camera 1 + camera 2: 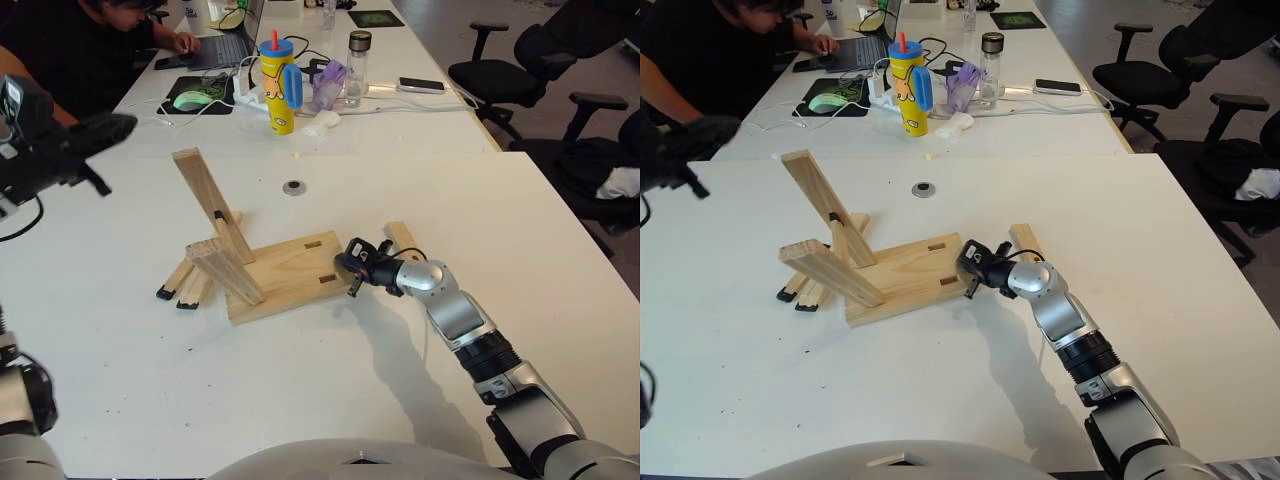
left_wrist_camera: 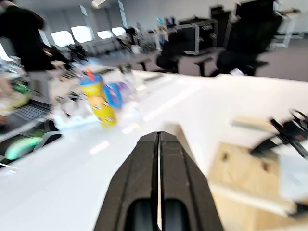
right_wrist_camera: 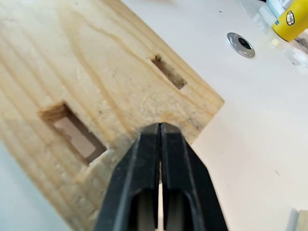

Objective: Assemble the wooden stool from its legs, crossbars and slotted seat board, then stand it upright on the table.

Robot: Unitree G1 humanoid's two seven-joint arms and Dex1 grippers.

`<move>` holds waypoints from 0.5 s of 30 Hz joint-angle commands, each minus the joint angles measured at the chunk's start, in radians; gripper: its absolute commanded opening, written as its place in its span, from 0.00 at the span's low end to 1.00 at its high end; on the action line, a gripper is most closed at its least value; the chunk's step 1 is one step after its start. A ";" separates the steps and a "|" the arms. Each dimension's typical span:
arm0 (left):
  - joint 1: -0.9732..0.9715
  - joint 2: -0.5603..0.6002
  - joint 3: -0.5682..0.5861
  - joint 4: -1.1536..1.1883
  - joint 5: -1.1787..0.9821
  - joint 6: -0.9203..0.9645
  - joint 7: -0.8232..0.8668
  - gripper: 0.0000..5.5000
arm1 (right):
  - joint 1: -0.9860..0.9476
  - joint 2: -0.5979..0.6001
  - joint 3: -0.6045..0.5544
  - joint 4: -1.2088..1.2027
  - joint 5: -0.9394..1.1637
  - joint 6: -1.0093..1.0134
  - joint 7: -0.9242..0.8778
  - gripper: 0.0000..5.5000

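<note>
the slotted seat board (image 1: 290, 268) lies flat on the white table (image 1: 300, 400), near its middle, with 2 legs already seated at its left end: 1 leg (image 1: 205, 192) rises steeply and leans back, the other leg (image 1: 228, 272) slants low toward the near left. 2 open slots (image 3: 72, 130) show at the board's right end, and that is where the right gripper (image 1: 347, 264) sits, its fingers pressed together with nothing between them and the tips touching the board's edge between the slots. the left gripper (image 2: 159, 137) hangs high over the table's left side, well apart from the wood, also pressed together and empty. loose pieces (image 1: 180, 283) with dark tips lie against the board's left end, and 1 more loose piece (image 1: 402, 236) lies just behind the right gripper. the step in hand looks like nudging or steadying the board before the open slots are filled. to do it well, push low and square on the edge so the board slides rather than pivots; the 2 seated legs make the left end top-heavy, so a quick shove could tip it. then part the fingers and take the nearest loose piece near its middle, keeping its tenon end free for the slot.
</note>
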 commanded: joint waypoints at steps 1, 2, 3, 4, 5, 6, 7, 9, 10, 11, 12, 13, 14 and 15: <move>0.339 0.102 -0.079 -0.152 0.005 -0.058 -0.301 0.01 | 0.044 -0.058 0.091 0.054 -0.049 0.098 0.112 0.00; 0.389 0.099 -0.085 -0.200 0.010 -0.083 -0.322 0.01 | 0.044 -0.059 0.090 0.058 -0.046 0.103 0.116 0.00; 0.441 0.095 -0.107 -0.266 0.007 -0.080 -0.333 0.01 | 0.043 -0.059 0.089 0.065 -0.044 0.106 0.116 0.00; 0.491 0.096 -0.135 -0.333 0.010 -0.082 -0.344 0.01 | 0.044 -0.058 0.088 0.065 -0.039 0.109 0.118 0.00; 0.536 0.100 -0.179 -0.392 0.037 -0.100 -0.347 0.01 | 0.043 -0.057 0.087 0.063 -0.033 0.114 0.119 0.00; 0.555 0.091 -0.242 -0.429 0.086 -0.111 -0.321 0.01 | 0.043 -0.055 0.087 0.061 -0.030 0.119 0.120 0.00; 0.564 0.080 -0.302 -0.446 0.150 -0.135 -0.290 0.01 | 0.041 -0.053 0.091 0.060 -0.028 0.122 0.124 0.00; 0.510 -0.010 -0.433 -0.400 0.335 -0.180 -0.122 0.01 | 0.035 -0.052 0.109 0.059 -0.031 0.126 0.140 0.00; 0.489 -0.046 -0.479 -0.373 0.421 -0.212 -0.043 0.01 | 0.034 -0.057 0.122 0.053 -0.032 0.129 0.157 0.00; 0.460 -0.079 -0.519 -0.344 0.498 -0.227 0.033 0.01 | 0.039 -0.068 0.133 0.040 -0.034 0.137 0.172 0.00; 0.449 -0.095 -0.541 -0.334 0.545 -0.232 0.079 0.01 | 0.044 -0.080 0.145 0.029 -0.037 0.142 0.189 0.00; 0.448 -0.107 -0.555 -0.336 0.572 -0.231 0.108 0.01 | 0.050 -0.094 0.157 0.014 -0.038 0.149 0.207 0.00; 0.444 -0.124 -0.562 -0.343 0.587 -0.220 0.139 0.01 | 0.057 -0.107 0.170 -0.001 -0.038 0.154 0.226 0.00; 0.437 -0.144 -0.566 -0.349 0.589 -0.207 0.162 0.01 | 0.064 -0.119 0.179 -0.015 -0.036 0.163 0.240 0.00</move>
